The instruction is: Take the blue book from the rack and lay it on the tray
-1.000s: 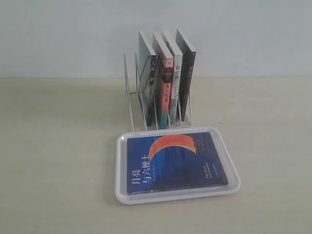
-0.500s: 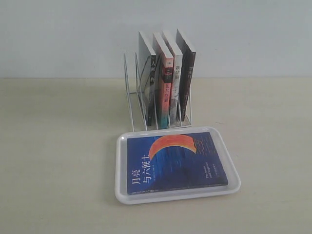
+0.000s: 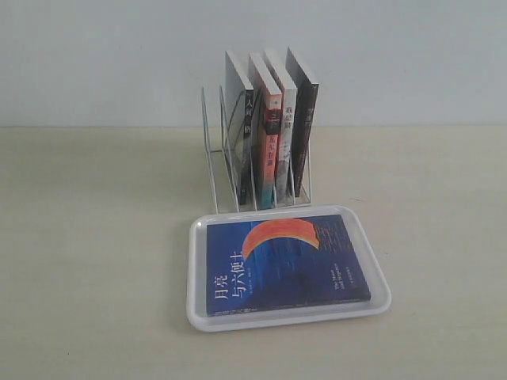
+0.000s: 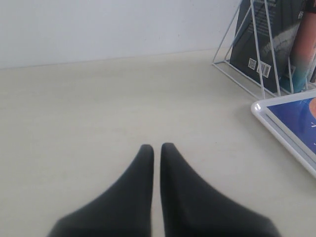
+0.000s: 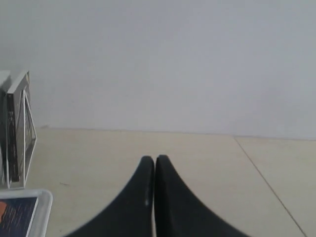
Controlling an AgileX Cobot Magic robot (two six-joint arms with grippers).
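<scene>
The blue book point(image 3: 285, 263) with its orange-red crescent lies flat, cover up, inside the white tray point(image 3: 196, 305) in front of the white wire rack point(image 3: 212, 150). Neither gripper shows in the exterior view. In the left wrist view my left gripper point(image 4: 157, 146) is shut on nothing above bare table, with the tray corner point(image 4: 261, 109), a strip of the blue book point(image 4: 301, 116) and the rack point(image 4: 247, 74) off to one side. In the right wrist view my right gripper point(image 5: 154, 158) is shut and empty, the tray corner point(image 5: 42, 197) and rack point(image 5: 27, 123) at the frame's edge.
Several books stand upright in the rack, among them a red-and-teal-spined one point(image 3: 269, 134) and a black-spined one point(image 3: 305, 131). A pale wall runs behind the table. A seam in the table point(image 5: 266, 182) shows in the right wrist view.
</scene>
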